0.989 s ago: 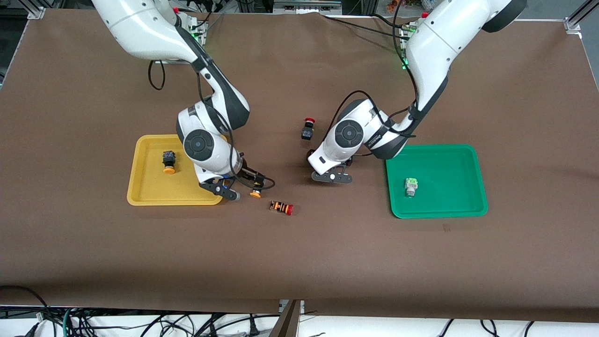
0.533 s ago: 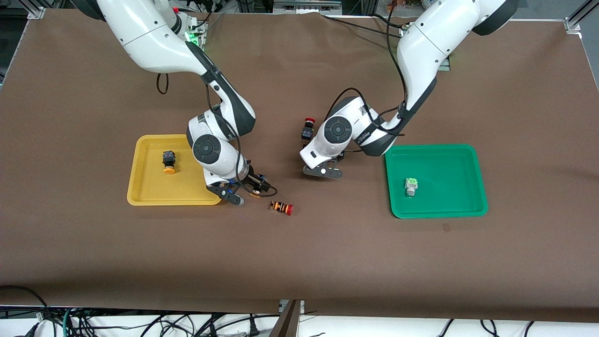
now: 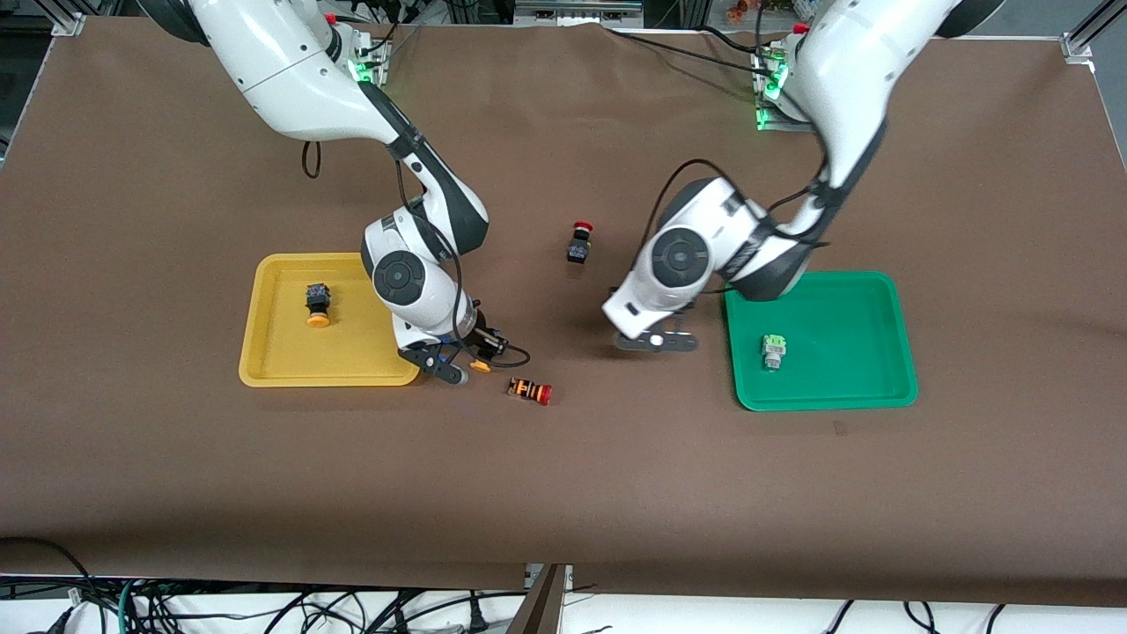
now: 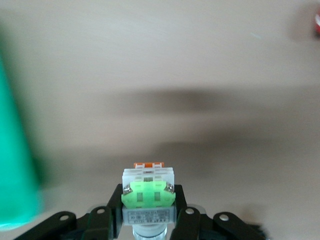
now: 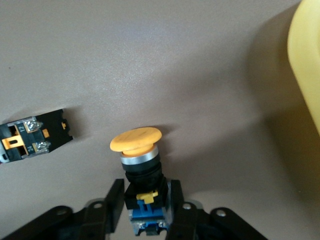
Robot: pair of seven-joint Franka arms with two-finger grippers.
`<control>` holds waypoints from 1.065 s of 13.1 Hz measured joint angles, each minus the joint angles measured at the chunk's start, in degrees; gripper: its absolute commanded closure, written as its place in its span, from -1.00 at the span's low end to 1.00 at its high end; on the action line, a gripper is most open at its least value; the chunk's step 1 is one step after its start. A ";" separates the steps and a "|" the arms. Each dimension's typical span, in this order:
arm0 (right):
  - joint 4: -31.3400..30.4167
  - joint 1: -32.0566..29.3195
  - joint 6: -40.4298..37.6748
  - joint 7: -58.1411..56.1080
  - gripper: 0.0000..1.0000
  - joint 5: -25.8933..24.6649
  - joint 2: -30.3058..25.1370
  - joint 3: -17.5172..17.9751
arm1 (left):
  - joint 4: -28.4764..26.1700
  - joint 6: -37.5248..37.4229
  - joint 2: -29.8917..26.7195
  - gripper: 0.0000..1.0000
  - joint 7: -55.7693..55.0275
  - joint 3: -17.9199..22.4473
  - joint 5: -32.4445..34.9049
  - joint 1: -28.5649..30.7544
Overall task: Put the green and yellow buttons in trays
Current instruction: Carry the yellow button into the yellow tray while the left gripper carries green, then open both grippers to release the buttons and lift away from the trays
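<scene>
The right gripper [image 5: 145, 212] was closing on a black-blue push-button switch with a round orange-yellow cap [image 5: 136, 140], just beside the shallow yellow plastic tray [image 3: 264, 370], where 1 like switch [image 3: 317, 304] already lay. The left gripper [image 4: 148, 220] was clamped on a pale grey switch with a light-green square cap [image 4: 148, 194], over bare brown table [image 3: 616, 484] near the shallow green plastic tray [image 3: 880, 396], which held 1 green-capped switch [image 3: 773, 350]. Each load would best be lifted clear of the raised rim, carried over open tray floor away from the resting switch, lowered, then released. A small label was seen on the green-capped switch's body; its print could not be read.
</scene>
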 measured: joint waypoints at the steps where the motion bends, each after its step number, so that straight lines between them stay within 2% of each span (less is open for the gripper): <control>1: 0.23 0.00 -0.11 -0.39 0.90 -0.20 -0.13 -0.01 | 0.36 -4.02 -2.55 1.00 3.92 0.07 0.10 2.76; 2: 0.61 -0.08 -1.12 -1.64 0.90 -0.79 -0.45 -0.10 | 0.49 -6.74 -4.52 1.00 8.94 0.17 0.15 5.93; 4: 1.75 -1.27 -8.42 -9.31 0.90 -2.08 -2.39 -0.67 | 0.42 -8.23 -5.85 1.00 20.37 0.41 0.20 13.12; 6: 1.83 -4.39 -18.85 -22.31 0.90 -2.31 -6.14 -2.59 | -0.52 -7.83 -4.45 1.00 30.63 0.78 0.30 19.85; 8: -0.37 -7.55 -24.19 -34.16 0.89 -2.31 -9.51 -5.74 | -1.78 -3.92 -0.80 1.00 39.07 0.90 3.22 25.25; 9: -2.97 -8.75 -24.19 -38.22 0.57 -2.31 -10.77 -6.84 | -2.55 -0.84 1.40 1.00 41.64 0.91 4.84 27.40; 10: -6.07 -9.48 -23.15 -40.89 -0.98 -2.31 -11.64 -7.47 | -3.28 2.02 3.36 0.76 42.92 0.92 5.40 28.87; 11: -9.51 -9.74 -20.63 -41.95 -1.00 -2.31 -12.29 -7.74 | -3.88 4.16 4.94 0.72 43.26 0.91 5.51 29.51; 12: -12.31 -9.71 -18.12 -42.08 -1.00 -2.31 -12.77 -7.81 | -4.09 5.31 6.06 -0.06 43.07 0.90 5.54 29.53; 13: -13.80 -9.66 -16.74 -42.08 -1.00 -2.32 -13.26 -7.81 | -4.14 5.75 6.61 -0.99 42.28 0.83 5.55 29.30; 14: -14.11 -9.68 -16.25 -42.13 -1.00 -2.32 -14.32 -7.90 | -4.14 5.79 6.68 -1.00 41.15 0.72 5.55 29.03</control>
